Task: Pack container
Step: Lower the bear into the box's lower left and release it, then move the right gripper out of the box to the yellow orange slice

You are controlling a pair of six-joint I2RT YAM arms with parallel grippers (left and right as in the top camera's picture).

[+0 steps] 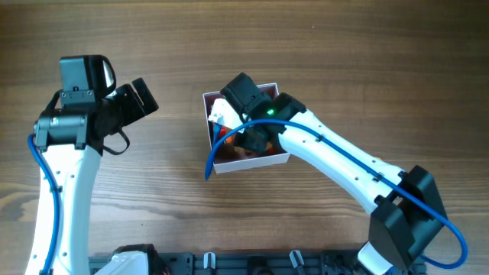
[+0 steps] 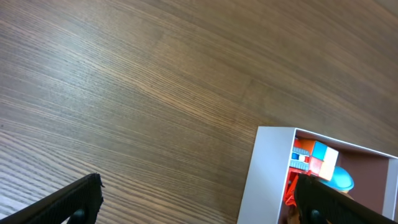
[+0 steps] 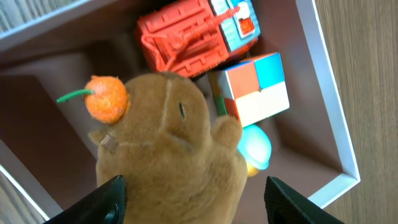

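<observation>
My right end effector point(image 3: 194, 186) hangs spread over the soft plush capybara point(image 3: 168, 143) in the container point(image 3: 329, 99); left end effector point(image 2: 196, 186) spread too. Thin walls look light and flexible: I'd pinch a corner.

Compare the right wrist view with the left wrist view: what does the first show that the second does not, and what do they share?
Only the right wrist view clearly shows the brown plush animal, with a small orange fruit on its head, in or just above the container. Only the left wrist view shows the container's white wall from outside and a wide stretch of wooden table. Both show the container's pink inside, the coloured cube, the red toy and a light blue round piece.
</observation>
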